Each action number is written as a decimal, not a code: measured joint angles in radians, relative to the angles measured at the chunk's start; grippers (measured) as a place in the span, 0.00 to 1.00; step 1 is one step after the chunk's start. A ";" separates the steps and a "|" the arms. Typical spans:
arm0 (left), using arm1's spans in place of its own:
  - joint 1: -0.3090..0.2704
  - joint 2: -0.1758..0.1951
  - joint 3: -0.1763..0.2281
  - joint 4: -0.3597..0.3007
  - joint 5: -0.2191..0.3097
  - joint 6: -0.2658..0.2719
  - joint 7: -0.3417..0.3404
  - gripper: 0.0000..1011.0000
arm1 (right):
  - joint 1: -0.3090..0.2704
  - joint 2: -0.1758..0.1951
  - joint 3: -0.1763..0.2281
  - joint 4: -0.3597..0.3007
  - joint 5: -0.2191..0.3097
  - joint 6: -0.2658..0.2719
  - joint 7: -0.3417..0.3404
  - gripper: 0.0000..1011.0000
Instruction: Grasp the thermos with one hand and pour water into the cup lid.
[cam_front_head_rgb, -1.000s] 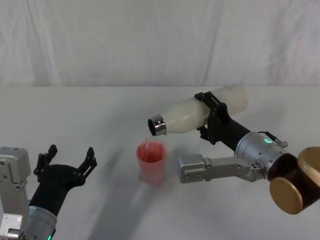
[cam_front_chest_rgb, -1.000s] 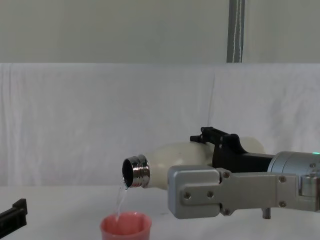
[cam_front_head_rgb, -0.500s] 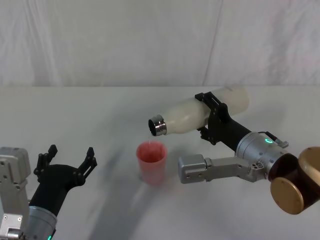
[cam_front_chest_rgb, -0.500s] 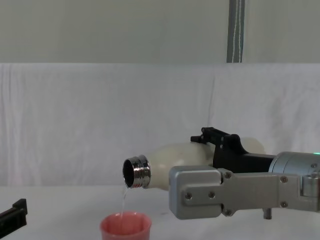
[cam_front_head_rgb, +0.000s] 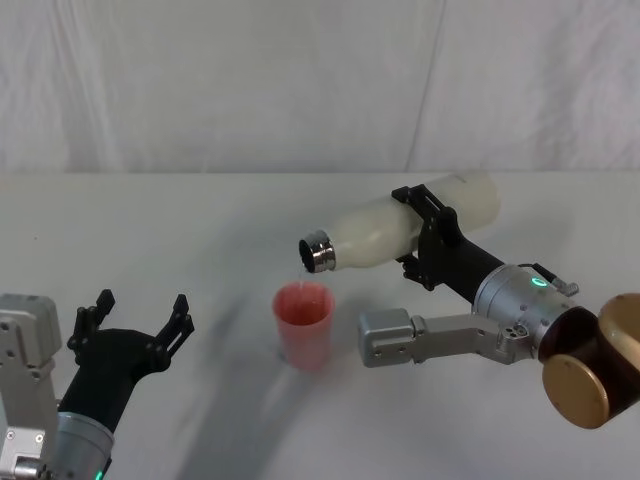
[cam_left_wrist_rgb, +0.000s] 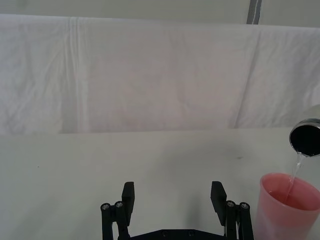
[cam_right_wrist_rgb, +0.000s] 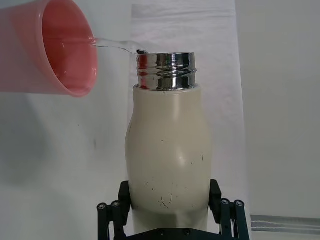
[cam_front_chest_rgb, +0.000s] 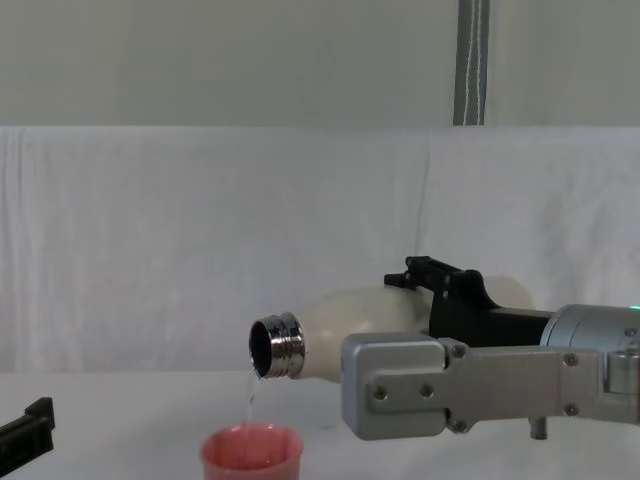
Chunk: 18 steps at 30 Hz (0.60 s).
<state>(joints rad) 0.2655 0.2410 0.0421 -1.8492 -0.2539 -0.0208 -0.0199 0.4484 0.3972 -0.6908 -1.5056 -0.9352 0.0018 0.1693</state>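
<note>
My right gripper (cam_front_head_rgb: 420, 236) is shut on the cream-white thermos (cam_front_head_rgb: 400, 230), holding it tipped almost level above the table with its steel neck (cam_front_head_rgb: 318, 252) pointing left and slightly down. A thin stream of water falls from the neck (cam_front_chest_rgb: 276, 346) into the pink cup lid (cam_front_head_rgb: 303, 324), which stands upright on the table just below. In the right wrist view the thermos (cam_right_wrist_rgb: 168, 160) sits between the black fingers (cam_right_wrist_rgb: 111, 212) and the cup lid (cam_right_wrist_rgb: 47, 50) is beyond the neck. My left gripper (cam_front_head_rgb: 135, 320) rests open at the table's front left, apart from the cup lid (cam_left_wrist_rgb: 287, 207).
The white table (cam_front_head_rgb: 200, 230) carries nothing else, and a white cloth backdrop (cam_front_head_rgb: 300, 80) hangs behind it. My right forearm's grey link (cam_front_head_rgb: 420, 340) lies just right of the cup lid. A grey pole (cam_front_chest_rgb: 470, 60) stands behind the cloth.
The thermos has shifted very slightly to the right and tipped a little further; water keeps streaming into the cup lid. The left arm has not moved.
</note>
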 joint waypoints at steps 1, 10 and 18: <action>0.000 0.000 0.000 0.000 0.000 0.000 0.000 0.99 | 0.001 0.001 0.000 0.000 -0.001 0.000 0.001 0.94; 0.000 0.000 0.000 0.000 0.000 0.000 0.000 0.99 | 0.002 0.002 0.000 -0.001 -0.003 0.002 0.002 0.94; 0.000 0.000 0.000 0.000 0.000 0.000 0.000 0.99 | 0.003 0.003 -0.001 0.000 -0.004 0.003 0.002 0.94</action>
<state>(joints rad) 0.2655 0.2410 0.0421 -1.8492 -0.2538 -0.0208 -0.0199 0.4509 0.4003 -0.6913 -1.5058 -0.9393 0.0047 0.1716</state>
